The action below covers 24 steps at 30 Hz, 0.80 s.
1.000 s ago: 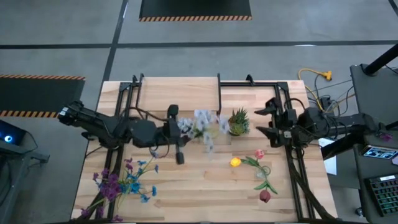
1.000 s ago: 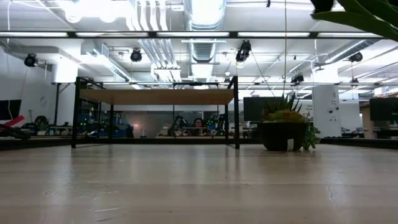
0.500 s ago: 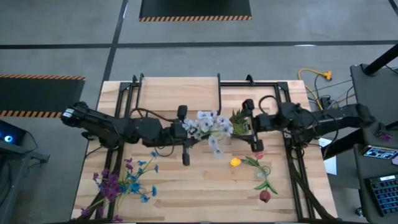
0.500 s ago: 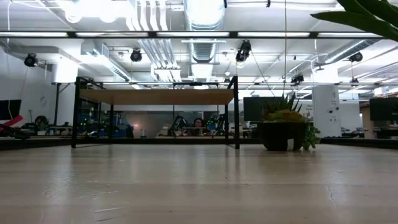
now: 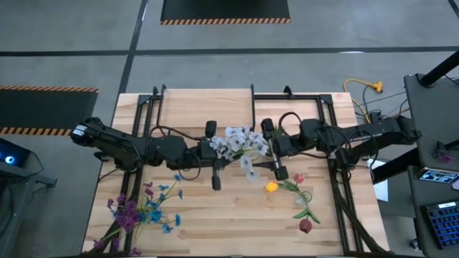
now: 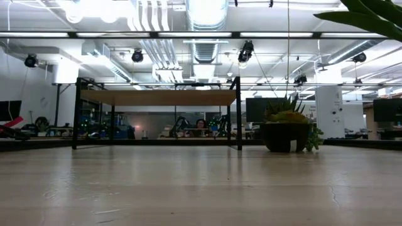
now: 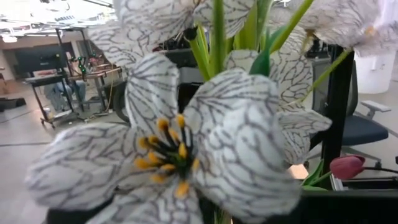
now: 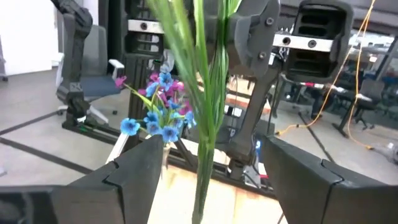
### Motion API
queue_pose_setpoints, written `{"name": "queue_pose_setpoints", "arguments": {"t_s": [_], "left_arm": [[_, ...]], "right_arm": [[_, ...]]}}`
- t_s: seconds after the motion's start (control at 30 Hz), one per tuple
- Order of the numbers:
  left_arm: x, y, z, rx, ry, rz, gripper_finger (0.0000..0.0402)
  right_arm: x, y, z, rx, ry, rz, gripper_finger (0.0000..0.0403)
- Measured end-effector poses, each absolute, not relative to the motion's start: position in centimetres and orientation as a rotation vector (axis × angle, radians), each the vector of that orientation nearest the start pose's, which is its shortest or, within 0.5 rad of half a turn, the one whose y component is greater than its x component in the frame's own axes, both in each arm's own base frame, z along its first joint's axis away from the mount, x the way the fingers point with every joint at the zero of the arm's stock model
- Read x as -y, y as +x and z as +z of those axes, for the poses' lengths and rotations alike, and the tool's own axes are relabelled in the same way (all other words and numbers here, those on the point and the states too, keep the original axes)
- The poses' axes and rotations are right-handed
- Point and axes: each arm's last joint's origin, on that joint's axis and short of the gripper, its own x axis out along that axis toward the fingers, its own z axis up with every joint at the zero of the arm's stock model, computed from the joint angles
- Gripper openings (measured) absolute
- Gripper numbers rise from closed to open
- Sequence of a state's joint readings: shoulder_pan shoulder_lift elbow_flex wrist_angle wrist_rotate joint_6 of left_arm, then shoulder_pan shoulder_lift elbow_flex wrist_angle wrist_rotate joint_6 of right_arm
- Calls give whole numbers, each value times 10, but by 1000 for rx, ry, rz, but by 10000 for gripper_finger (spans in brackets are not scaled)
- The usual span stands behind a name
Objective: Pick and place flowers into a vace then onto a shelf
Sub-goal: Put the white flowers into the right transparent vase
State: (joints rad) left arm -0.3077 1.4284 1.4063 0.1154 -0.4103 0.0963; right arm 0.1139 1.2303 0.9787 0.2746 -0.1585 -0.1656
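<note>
My left gripper (image 5: 222,148) is over the table's middle, shut on a bunch of white, dark-veined flowers (image 5: 242,143). Their blooms (image 7: 186,155) fill the left wrist view. My right gripper (image 5: 264,147) is open, right beside the bunch on its right. In the right wrist view its fingers stand on either side of the bunch's green stems (image 8: 202,93), apart from them. More flowers lie on the table: a blue and purple bunch (image 5: 140,211) near left, and yellow (image 5: 271,187) and red blooms (image 5: 306,226) near right. The shelf (image 6: 157,97) stands at the far side. My left gripper holds the white flowers, coming level from the table's left. The blooms hide the fingers and the place of contact. The bunch is lifted clear of the table, with its blooms (image 5: 247,140) spread beyond the gripper toward the right arm.
A spiky green potted plant (image 6: 286,129) stands right of the shelf; in the high view my right arm covers it. Black frame rails (image 5: 337,186) run along the table's left and right sides. Bare tabletop (image 5: 222,215) lies between the two groups of loose flowers.
My right arm has swung from the table's right edge toward the left, over the potted plant, up to the white bunch. My left gripper has carried the bunch a little to the right, then held still.
</note>
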Motion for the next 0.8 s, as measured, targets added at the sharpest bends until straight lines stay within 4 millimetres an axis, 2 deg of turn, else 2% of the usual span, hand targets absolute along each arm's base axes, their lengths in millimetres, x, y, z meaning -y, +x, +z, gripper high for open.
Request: {"name": "queue_pose_setpoints", "arguments": {"t_s": [0.3,0.47,0.63,0.8], "left_arm": [[87,311,428,83,64,106,3],[87,311,428,83,64,106,5],[87,311,428,83,64,108,5],[86,311,429,84,61,113,6]], "right_arm": [[-39,305,362,4,-132,272,258],[-41,316,361,-16,-129,272,237],[-39,318,360,-48,-131,203,182],[-39,313,364,-44,-129,199,94]]}}
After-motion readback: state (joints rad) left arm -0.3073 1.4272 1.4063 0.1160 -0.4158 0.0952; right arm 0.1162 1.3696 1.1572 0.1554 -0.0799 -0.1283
